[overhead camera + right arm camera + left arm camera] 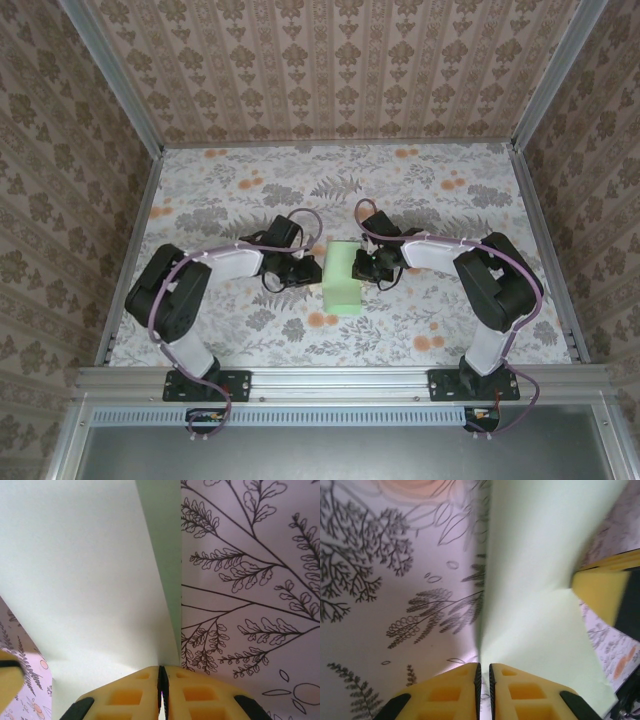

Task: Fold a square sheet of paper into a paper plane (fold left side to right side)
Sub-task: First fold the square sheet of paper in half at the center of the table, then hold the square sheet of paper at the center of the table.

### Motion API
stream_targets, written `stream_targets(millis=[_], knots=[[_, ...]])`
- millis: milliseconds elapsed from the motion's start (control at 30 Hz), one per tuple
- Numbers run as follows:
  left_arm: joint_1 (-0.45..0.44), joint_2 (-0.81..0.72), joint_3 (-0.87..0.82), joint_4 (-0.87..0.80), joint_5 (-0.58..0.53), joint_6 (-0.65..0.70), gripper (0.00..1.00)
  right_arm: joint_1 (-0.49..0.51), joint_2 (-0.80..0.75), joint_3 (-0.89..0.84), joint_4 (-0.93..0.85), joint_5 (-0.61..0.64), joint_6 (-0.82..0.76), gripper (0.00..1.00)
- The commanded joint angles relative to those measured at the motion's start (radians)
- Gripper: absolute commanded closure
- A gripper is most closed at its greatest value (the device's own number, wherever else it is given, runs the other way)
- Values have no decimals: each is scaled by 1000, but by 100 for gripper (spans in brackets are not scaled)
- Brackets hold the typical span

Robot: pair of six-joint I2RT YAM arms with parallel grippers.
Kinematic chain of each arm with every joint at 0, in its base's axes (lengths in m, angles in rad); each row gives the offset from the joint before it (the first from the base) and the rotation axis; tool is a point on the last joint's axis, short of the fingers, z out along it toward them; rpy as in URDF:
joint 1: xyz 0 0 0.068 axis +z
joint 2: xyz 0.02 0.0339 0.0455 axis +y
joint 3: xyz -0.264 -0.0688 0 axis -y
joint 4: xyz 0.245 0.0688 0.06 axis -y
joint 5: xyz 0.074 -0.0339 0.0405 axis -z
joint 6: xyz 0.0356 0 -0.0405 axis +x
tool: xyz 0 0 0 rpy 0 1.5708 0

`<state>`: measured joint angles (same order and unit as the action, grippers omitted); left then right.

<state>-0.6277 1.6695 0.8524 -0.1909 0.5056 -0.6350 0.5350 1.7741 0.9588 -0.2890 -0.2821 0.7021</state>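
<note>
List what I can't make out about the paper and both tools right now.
- Top view: the paper is too small to show creases or layers; the left tool and right tool cover its side edges.
- Left wrist view: the frame's top edge cuts off the paper's far end; the nearly shut fingers hide part of the paper's left edge.
- Right wrist view: likewise, the fingers hide the paper under them.
</note>
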Motion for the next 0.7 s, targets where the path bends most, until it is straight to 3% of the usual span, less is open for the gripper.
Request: stream_targets(millis=[0, 300, 667], knots=[[-5, -59, 32, -8, -21, 17, 85, 3, 42, -9, -88, 58, -21, 87], [-63, 60, 126, 43, 35, 9, 84, 3, 48, -2, -86, 50, -23, 87], [-86, 173, 147, 70, 17, -4, 84, 5, 48, -4, -89, 52, -24, 87]])
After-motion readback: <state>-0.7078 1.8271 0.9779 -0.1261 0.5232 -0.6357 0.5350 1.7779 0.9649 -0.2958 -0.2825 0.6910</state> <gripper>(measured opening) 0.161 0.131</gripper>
